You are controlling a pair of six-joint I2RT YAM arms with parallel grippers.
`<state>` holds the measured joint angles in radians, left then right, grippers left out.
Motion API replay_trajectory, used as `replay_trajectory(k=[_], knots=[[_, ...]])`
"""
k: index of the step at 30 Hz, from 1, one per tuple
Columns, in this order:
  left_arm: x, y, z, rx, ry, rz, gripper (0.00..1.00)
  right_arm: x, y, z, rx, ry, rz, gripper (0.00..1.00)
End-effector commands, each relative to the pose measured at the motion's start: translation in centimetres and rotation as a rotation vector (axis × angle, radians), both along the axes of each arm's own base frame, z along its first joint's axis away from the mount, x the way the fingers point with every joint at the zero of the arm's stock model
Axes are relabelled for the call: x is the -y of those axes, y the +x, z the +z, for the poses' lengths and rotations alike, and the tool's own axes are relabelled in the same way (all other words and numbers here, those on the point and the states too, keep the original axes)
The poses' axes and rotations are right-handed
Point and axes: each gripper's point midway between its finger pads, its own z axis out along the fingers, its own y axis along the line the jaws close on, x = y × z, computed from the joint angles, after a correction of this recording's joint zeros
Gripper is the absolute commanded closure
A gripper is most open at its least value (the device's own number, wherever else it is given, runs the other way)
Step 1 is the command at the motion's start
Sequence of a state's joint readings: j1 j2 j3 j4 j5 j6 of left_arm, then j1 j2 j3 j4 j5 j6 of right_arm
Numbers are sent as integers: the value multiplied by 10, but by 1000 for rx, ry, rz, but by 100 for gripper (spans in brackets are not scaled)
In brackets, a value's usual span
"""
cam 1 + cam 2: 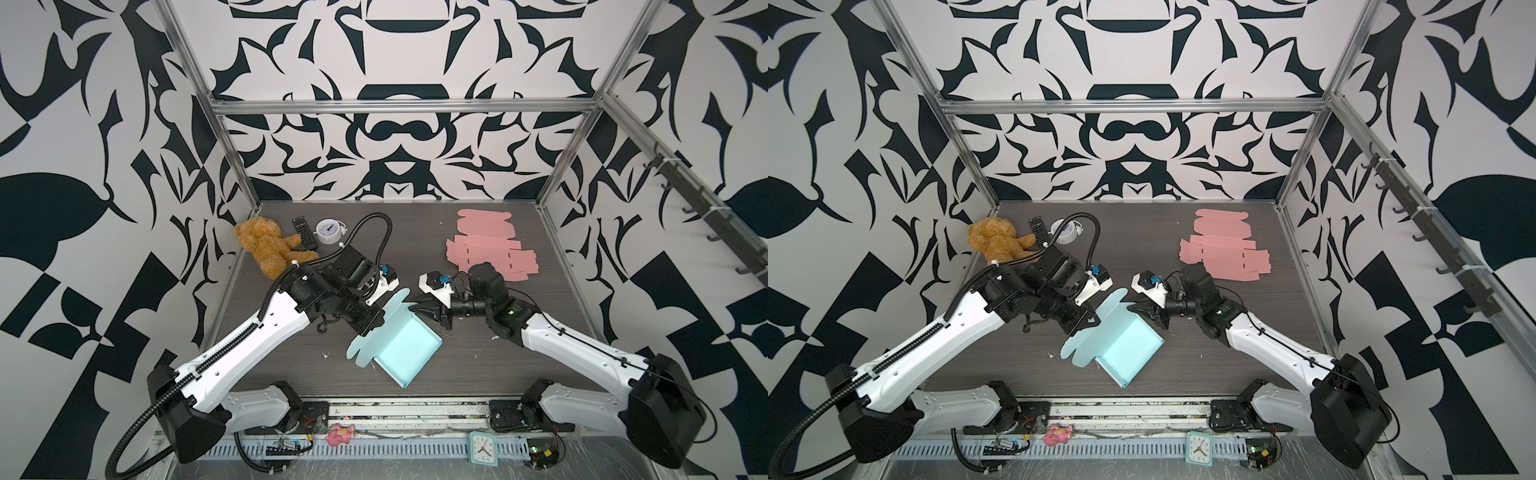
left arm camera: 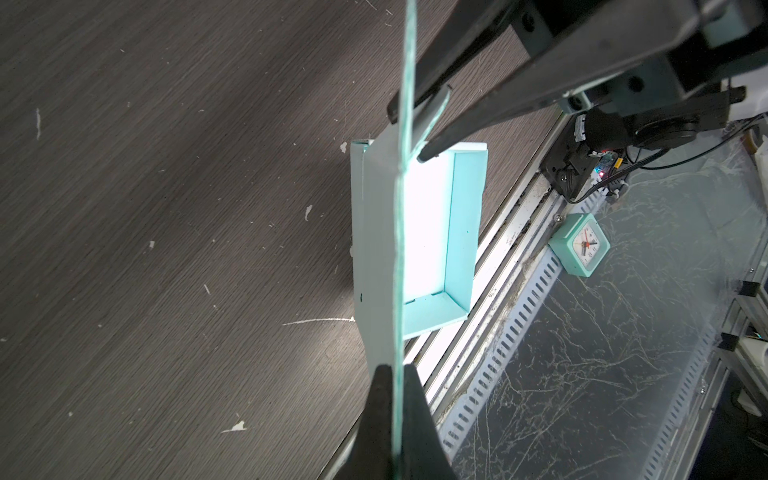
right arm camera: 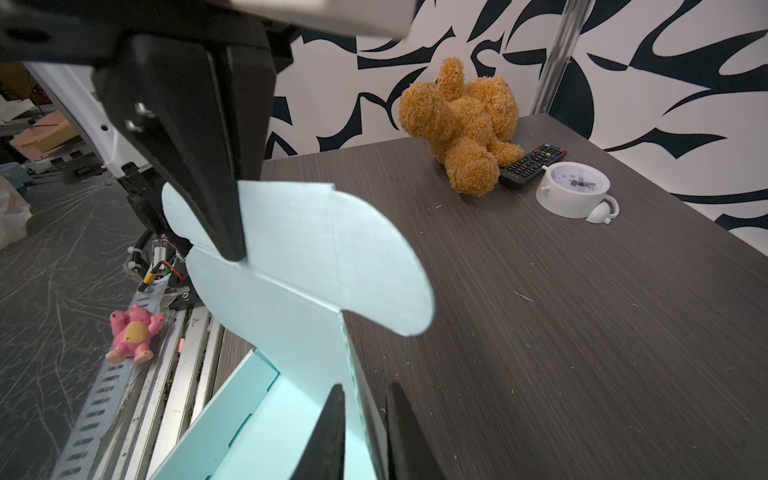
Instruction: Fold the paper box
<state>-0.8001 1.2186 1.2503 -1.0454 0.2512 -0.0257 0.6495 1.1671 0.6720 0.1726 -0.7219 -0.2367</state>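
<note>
Front rail: a pink toy (image 1: 340, 434) and a teal clock (image 1: 483, 448) lay at 6 o'clock, off the surface and clear of my reach.
Box: the paper box (image 1: 409, 353) sat on the surface (image 1: 519, 353) just toward 6 o'clock of centre, tray open upward, its walls already raised.
Long axis: the tray ran from about 7 o'clock to about 1 o'clock.
Lid: the lid (image 3: 299, 257) stood upright along the tray's 10 o'clock long side, its rounded flaps not yet folded.
Left fingers: my left fingers (image 2: 390, 374) came in from 10 o'clock and were clenched on the lid's free edge, the board pinched thin between them.
Right fingers: my right fingers (image 3: 340, 407) came in from 3 o'clock at the lid's 1 o'clock end and straddled its end edge, one on each face. The gap was narrow, and I could not tell whether they had bitten.
Nearer arm: both were at the lid. Only the left plainly had it.
Relation: the open tray lay toward 4 o'clock of the lid and below both sets of fingers. I judged the lid had to swing that way, about a hinge along the long axis.
Risk: I judged a pull across that axis would skew the light tray.
Far side: flat pink blanks (image 1: 490, 249) lay at 1 o'clock. A teddy bear (image 1: 266, 245), a remote (image 1: 304, 232) and a white clock (image 1: 328, 230) lay at 11 o'clock, all well apart from the box.
</note>
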Motion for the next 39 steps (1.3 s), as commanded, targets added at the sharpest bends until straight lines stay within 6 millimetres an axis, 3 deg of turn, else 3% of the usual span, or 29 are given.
replay_trajectory(k=[1,12,18,21,24,28,32,39], knots=[[-3,-3,7,4,6,-8,96,-3,4,18,47,24,-6,84],[-6,-3,9,24,4,-6,93,0,7,17,77,18,-41,96],[-10,-1,4,37,20,15,72,5,9,12,93,13,-73,96],[-13,5,0,62,29,51,55,5,10,9,88,7,-80,97],[-17,15,-5,100,36,114,30,6,12,8,85,3,-96,97],[-17,18,-11,113,-4,165,11,10,14,7,88,2,-130,98],[-18,22,-10,158,-72,219,0,15,18,4,90,-4,-176,99],[-30,28,-12,231,-144,317,1,21,21,-9,52,-8,-225,100]])
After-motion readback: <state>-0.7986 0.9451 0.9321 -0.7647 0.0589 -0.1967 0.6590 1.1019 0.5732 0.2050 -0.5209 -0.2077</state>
